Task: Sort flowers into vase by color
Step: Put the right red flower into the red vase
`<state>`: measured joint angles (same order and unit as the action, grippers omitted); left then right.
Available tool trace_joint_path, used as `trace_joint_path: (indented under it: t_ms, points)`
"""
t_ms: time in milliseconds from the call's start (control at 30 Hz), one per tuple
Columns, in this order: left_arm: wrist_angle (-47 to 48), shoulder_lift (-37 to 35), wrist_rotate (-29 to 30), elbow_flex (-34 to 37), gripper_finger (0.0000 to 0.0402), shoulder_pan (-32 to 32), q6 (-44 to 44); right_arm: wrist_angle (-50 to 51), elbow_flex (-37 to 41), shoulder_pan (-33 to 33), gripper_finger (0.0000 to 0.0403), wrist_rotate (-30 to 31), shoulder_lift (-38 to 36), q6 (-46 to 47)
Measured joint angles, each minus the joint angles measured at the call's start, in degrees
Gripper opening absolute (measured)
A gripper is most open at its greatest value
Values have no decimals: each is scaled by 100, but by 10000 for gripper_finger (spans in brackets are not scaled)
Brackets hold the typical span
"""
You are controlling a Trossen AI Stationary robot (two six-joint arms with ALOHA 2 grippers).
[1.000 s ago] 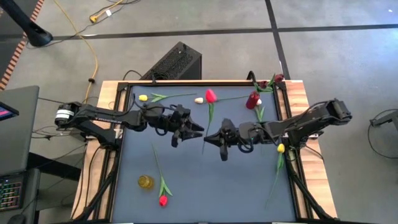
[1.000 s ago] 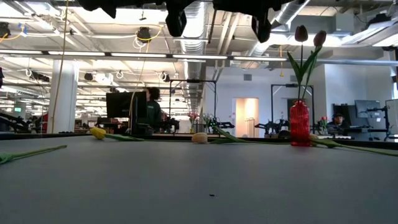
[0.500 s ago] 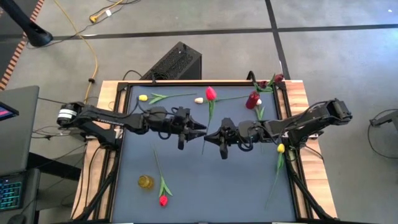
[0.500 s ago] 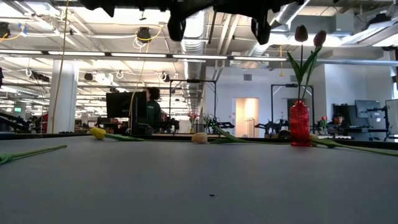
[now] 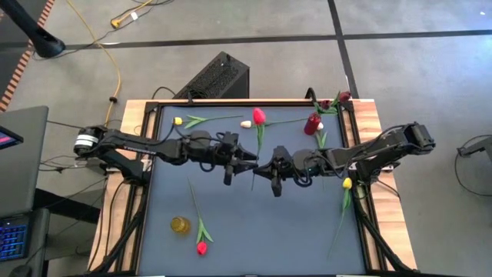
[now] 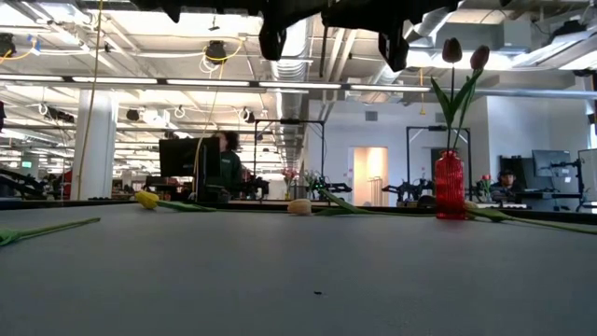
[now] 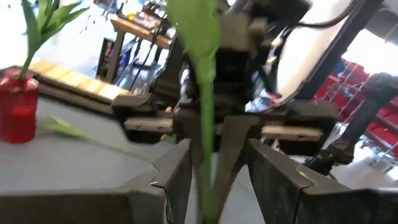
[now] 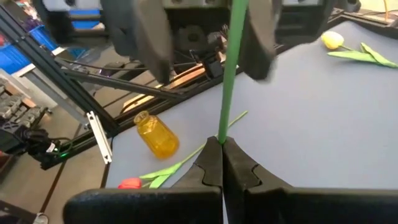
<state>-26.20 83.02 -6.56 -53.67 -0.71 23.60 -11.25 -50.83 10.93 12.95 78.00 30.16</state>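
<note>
A red tulip point(image 5: 260, 117) is held over the middle of the table. Its head points up and its green stem point(image 5: 257, 150) runs down. My right gripper point(image 5: 259, 171) is shut on the stem. My left gripper point(image 5: 245, 160) is open right beside it. In the left wrist view its fingers point(image 7: 179, 177) stand on either side of the stem point(image 7: 208, 155) with a gap. The red vase point(image 5: 311, 123) stands by the far right corner with two dark red tulips point(image 5: 342, 97) in it. My right gripper pinches the tulip's stem near its lower end point(image 8: 222, 132) between its two fingertips. It comes level from the table's right, with the fingers across the stem. The tulip is lifted clear of the table and is held roughly upright.
A yellow vase point(image 5: 179, 225) stands upright near the left front. A red tulip point(image 5: 201, 247) lies beside it. A yellow tulip point(image 5: 177, 121) and a white bud point(image 5: 246, 123) lie by the far edge. Another yellow tulip point(image 5: 347, 183) lies at the right edge.
My left gripper has moved toward the table's right, up to the held stem and my right gripper, and its open fingers now straddle the stem. My right gripper and the tulip have stayed in place.
</note>
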Motion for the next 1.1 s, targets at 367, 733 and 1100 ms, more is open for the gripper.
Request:
trace_joint_path:
  t_ms: [367, 733, 1100]
  points:
    - [-10, 0, 48, 0, 47, 0, 12, 10, 0, 29, 18, -5, 0, 32]
    - [-8, 0, 57, 0, 2, -18, 19, -25, 0, 23, 53, -113, 2, 46]
    - [-52, 0, 37, 0, 0, -226, 19, 391, 0, 21, 152, -256, -411, 38]
